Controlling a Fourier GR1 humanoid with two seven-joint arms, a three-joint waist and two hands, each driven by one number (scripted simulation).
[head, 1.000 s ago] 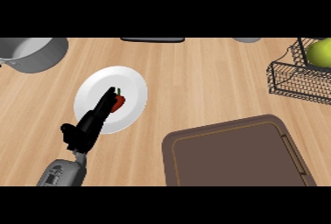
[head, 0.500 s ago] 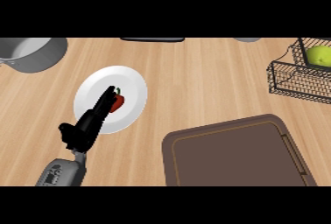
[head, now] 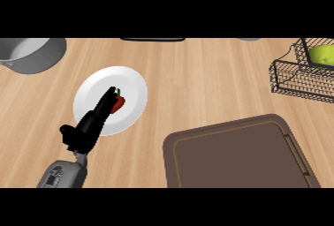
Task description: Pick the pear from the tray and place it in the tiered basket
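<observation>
A yellow-green pear [head: 322,54] lies inside the black wire tiered basket [head: 294,82] at the far right. The brown tray [head: 241,154] at the lower right holds nothing. My left hand [head: 88,126] comes in from the lower left, its fingers stretched straight across a white plate [head: 128,79]. Its fingertips lie beside a small red fruit with a green stem [head: 119,104] on that plate. The hand is open and curls round nothing. My right hand shows nowhere.
A grey pot [head: 32,53] stands at the far left corner. A dark flat object [head: 151,39] pokes in at the counter's far edge. Bare wooden counter lies between the plate, the tray and the basket.
</observation>
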